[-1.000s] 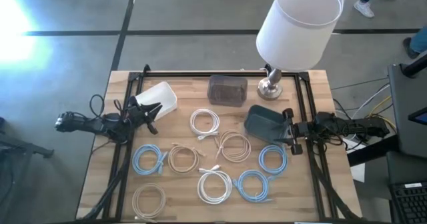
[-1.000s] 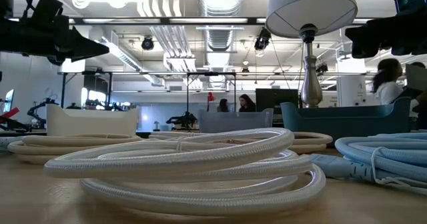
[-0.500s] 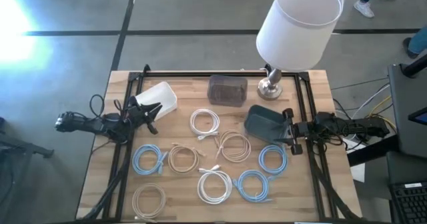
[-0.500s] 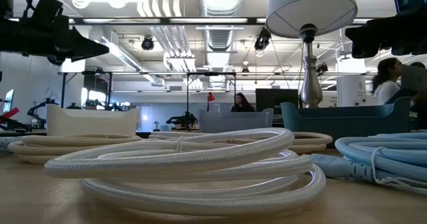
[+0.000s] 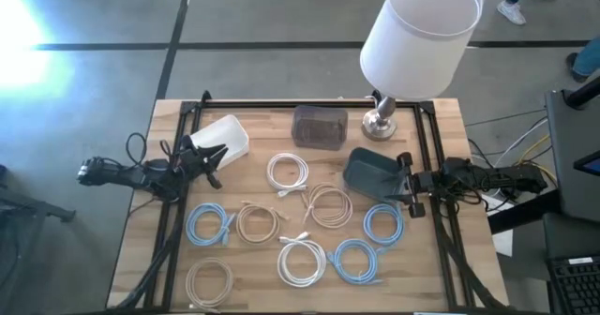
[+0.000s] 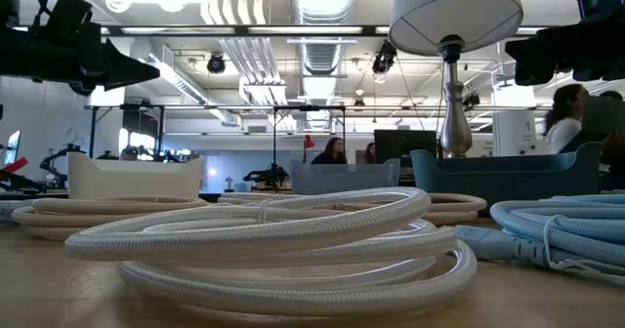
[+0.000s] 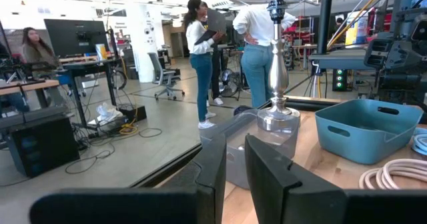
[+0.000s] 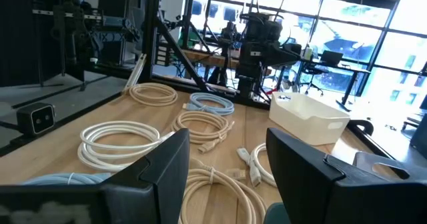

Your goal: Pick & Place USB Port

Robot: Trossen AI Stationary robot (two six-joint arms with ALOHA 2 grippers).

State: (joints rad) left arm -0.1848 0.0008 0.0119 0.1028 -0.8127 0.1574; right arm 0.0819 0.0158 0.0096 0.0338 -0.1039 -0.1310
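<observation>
Beside the white bin (image 5: 222, 133), left end effector (image 5: 214, 156) nearly closed, empty; right end effector (image 5: 405, 186) about half open beyond the blue bin (image 5: 369, 173).

A white-shaded lamp (image 5: 419, 34) stands at the table's (image 5: 450, 118) far edge, people beyond.

Open-plan workshop, grey concrete floor (image 5: 281, 34), exposed ceiling ducts (image 6: 322, 6), strip lights, large windows (image 8: 373, 31), desks with monitors (image 7: 70, 37), people standing (image 7: 200, 57).
</observation>
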